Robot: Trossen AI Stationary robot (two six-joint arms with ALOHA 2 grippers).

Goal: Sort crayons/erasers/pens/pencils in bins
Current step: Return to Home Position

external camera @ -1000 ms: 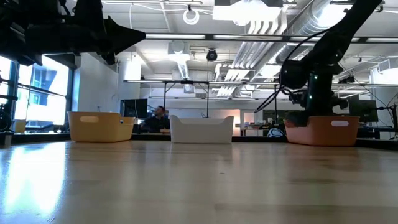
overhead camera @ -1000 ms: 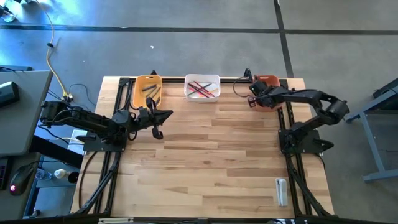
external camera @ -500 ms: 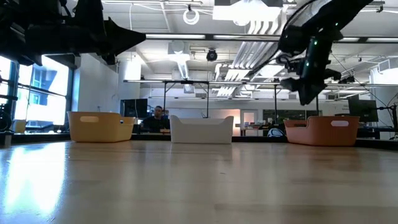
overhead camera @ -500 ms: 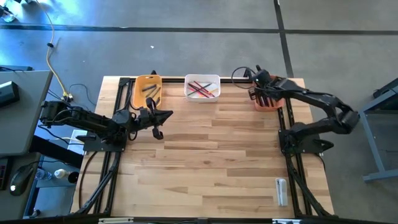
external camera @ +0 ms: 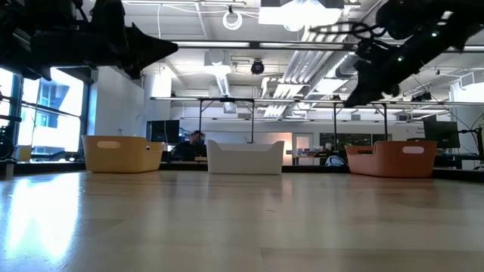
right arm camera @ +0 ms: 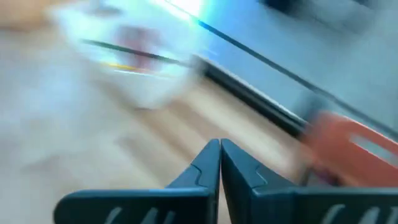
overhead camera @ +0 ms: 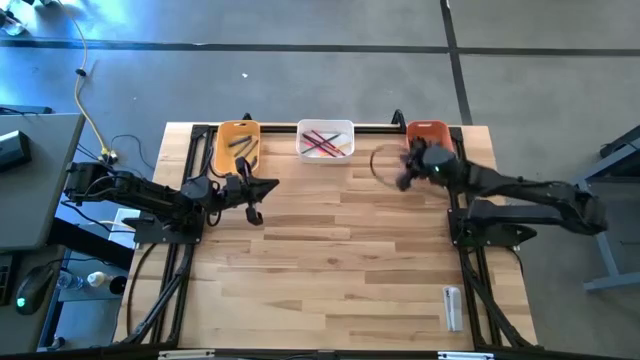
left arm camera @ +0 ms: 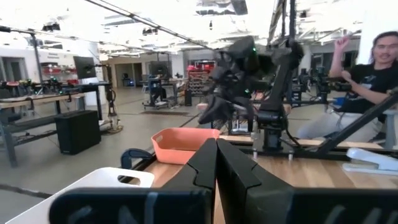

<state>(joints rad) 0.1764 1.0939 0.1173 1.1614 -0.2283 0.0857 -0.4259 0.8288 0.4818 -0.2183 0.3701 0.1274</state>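
One table (overhead camera: 330,260); at 11, 12, 1 o'clock: yellow-orange bin (overhead camera: 225,135), white bin (overhead camera: 325,123), red-orange bin (overhead camera: 428,130). Right gripper (right arm camera: 219,146), fingers pressed together, empty, near red-orange bin; low retract could clip its rim. Left gripper (left arm camera: 216,144) likewise, 10 o'clock. Crayons (overhead camera: 241,143) in yellow-orange bin, pencils (overhead camera: 324,143) in white bin.

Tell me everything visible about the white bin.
The white bin is a small rectangular plastic-looking tray with rounded corners and a handle slot in its end wall. It stands upright at the table's far edge between the yellow-orange bin and red-orange bin, touching neither. Red, pink and green pencils lie crossed inside.
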